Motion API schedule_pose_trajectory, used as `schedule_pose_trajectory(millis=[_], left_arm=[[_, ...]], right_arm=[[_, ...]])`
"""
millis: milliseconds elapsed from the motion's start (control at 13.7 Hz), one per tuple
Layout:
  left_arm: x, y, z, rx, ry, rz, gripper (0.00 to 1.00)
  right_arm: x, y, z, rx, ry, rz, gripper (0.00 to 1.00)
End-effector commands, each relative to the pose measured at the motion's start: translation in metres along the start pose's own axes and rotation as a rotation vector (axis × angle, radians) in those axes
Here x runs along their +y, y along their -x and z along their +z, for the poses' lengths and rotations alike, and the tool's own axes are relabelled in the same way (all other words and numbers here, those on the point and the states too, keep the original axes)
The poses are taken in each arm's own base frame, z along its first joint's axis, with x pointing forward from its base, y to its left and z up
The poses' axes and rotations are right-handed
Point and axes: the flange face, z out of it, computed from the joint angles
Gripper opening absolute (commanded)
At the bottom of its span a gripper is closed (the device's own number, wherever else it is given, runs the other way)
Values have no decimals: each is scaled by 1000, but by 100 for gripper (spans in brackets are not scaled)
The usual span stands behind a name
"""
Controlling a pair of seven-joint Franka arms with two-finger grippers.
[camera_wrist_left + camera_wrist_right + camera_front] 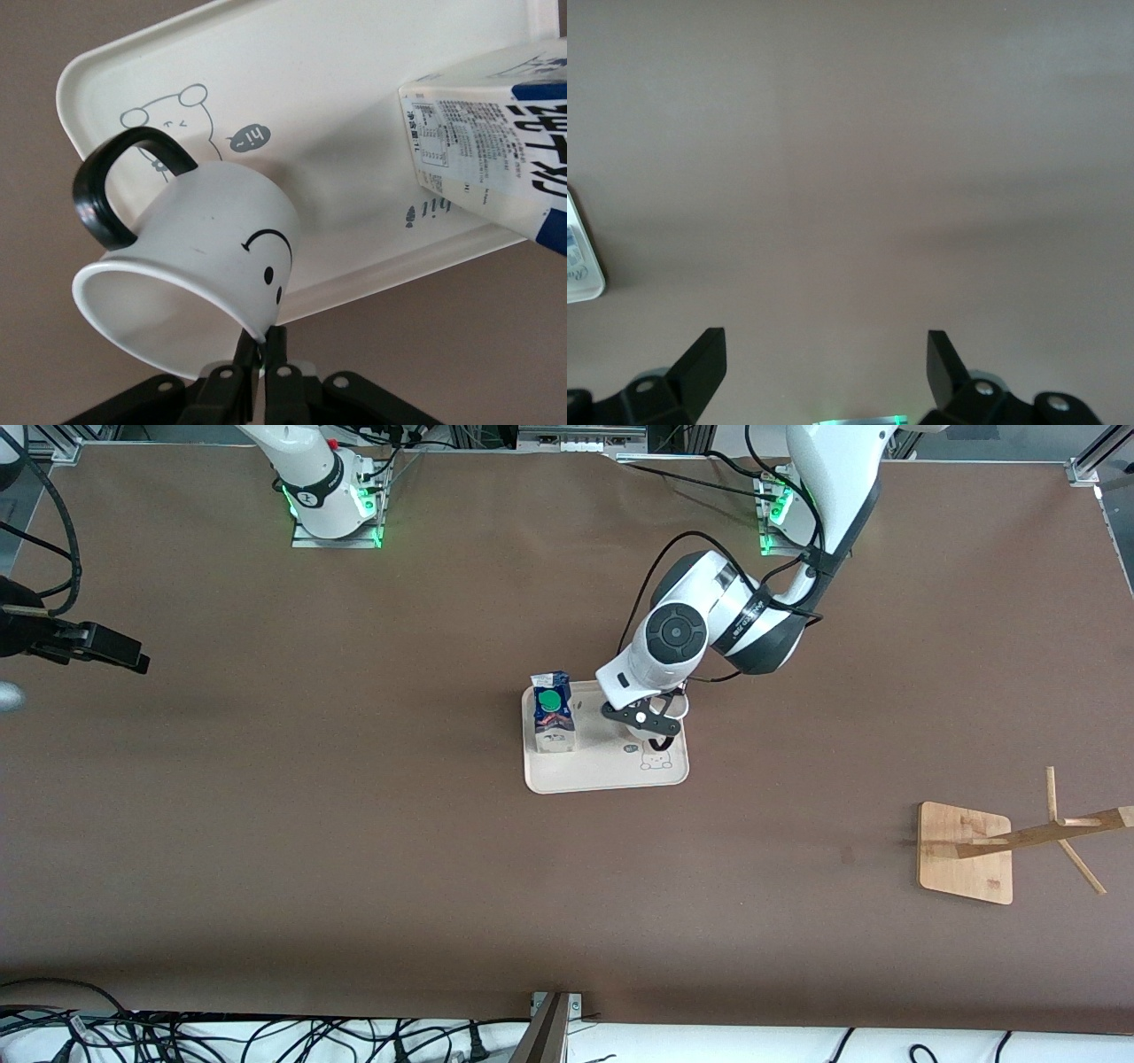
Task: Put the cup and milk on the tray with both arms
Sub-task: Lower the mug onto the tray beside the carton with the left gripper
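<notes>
The cream tray [611, 775] lies mid-table. On the tray's end toward the right arm stands the blue and white milk [553, 713] with its green cap up. My left gripper [649, 722] hangs over the tray's other end, shut on the rim of the white smiley cup [677, 706]. In the left wrist view the fingers [282, 354] pinch the cup [213, 239] at its rim, with the tray [337, 97] and milk [496, 133] close by. Whether the cup's base touches the tray I cannot tell. My right gripper [824, 363] waits open over bare table at the right arm's end [131, 659].
A tan wooden rack base [966, 852] with slanted pegs [1063, 833] stands toward the left arm's end, nearer to the front camera than the tray. Cables [266, 1036] run along the table's front edge. A tray corner [580, 266] shows in the right wrist view.
</notes>
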Motion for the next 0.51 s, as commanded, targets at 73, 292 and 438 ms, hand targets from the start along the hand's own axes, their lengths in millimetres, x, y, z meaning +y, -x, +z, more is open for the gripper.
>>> schedule_pose_trajectory(millis=[73,292,438], left_arm=[[-1,-6,-1,-13,-2,-22,19],[-22,-18,-1,-21,45,-99,21],[-18,-24,-16,2,54,-96,23]], right_arm=[[8,23,-8,26,7,-24,100],[18,23,-5,19,-2,-11,100],[22,23,2,-4,-1,-7,100]])
